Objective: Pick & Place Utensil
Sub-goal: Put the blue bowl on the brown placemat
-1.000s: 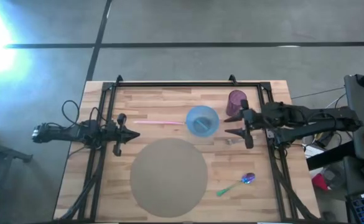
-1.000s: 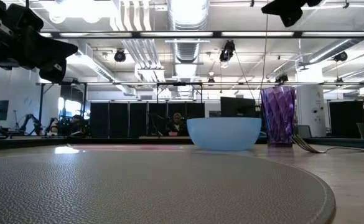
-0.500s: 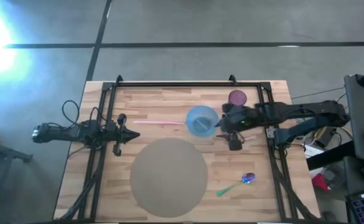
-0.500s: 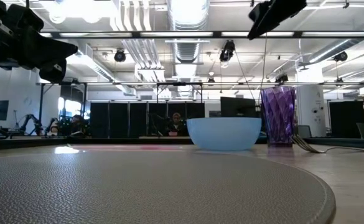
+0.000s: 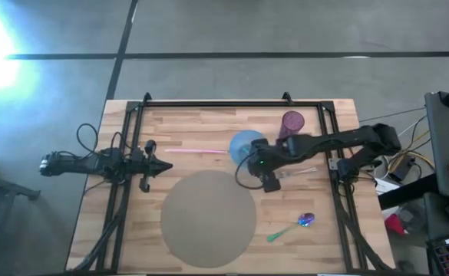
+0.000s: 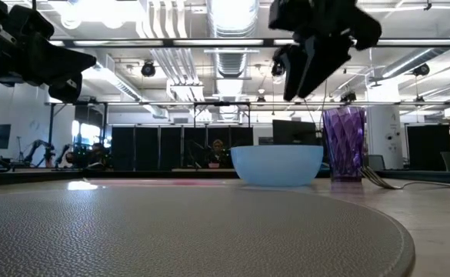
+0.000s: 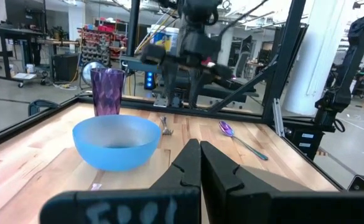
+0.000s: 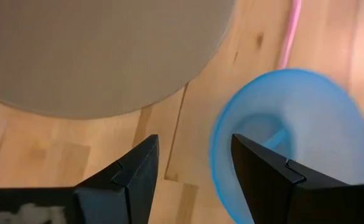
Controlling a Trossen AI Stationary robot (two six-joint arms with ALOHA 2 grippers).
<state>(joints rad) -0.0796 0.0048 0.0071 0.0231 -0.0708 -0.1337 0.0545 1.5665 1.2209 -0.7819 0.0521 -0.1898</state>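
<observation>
Right gripper [image 5: 264, 175] hovers at centre frame in the high view, just below the blue bowl [image 5: 245, 146], fingers [image 8: 266, 180] spread wide and empty. Left gripper [image 5: 156, 165] waits at left, fingers pressed together. Utensils: a pink one [image 5: 196, 151] left of the bowl, a spoon [image 5: 293, 225] lower right on the counter [image 5: 193, 126]. Best approach, I'd say: centre over the handle, descend square, close gently.

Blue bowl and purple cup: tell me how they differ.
The blue bowl is wide, low and opaque; the purple cup is tall, narrow and see-through. The bowl sits nearer the round mat, with the right pincer open above its edge; the cup stands toward the table's far edge. Both rest upright on the wood.
</observation>
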